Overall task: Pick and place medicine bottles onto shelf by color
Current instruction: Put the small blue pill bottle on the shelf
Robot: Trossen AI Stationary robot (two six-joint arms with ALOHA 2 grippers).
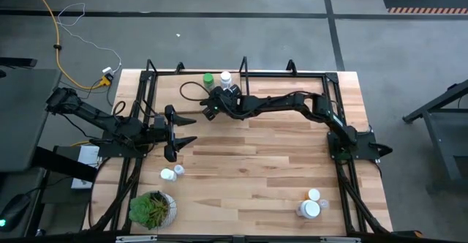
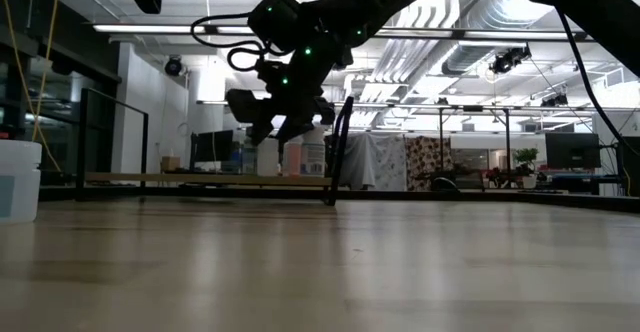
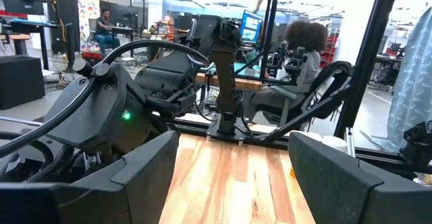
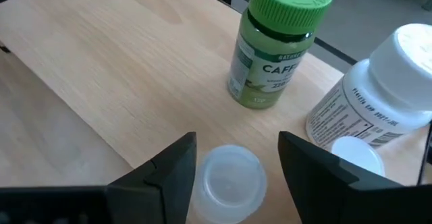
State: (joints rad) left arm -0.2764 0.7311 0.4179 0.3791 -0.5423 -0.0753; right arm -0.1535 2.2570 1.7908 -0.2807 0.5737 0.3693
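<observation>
On the shelf's light-wood plank at the table's far side stand a green bottle with a green cap and a larger white bottle. A small white bottle stands upright on the plank in front of them. My right gripper reaches over the shelf, slanting down, open, with one finger on each side of that small bottle. In the high view it is at the green bottle. My left gripper waits open above the table's left part, holding nothing. My right gripper has a clear gap between one finger and the small white bottle's cap. Whether the other finger touches the cap I cannot tell. The bottle stands upright on the plank.
Two small white bottles stand on the table near my left gripper. Two more white ones stand at the near right. A potted plant sits at the near left corner. Black shelf posts rise beside my right gripper.
</observation>
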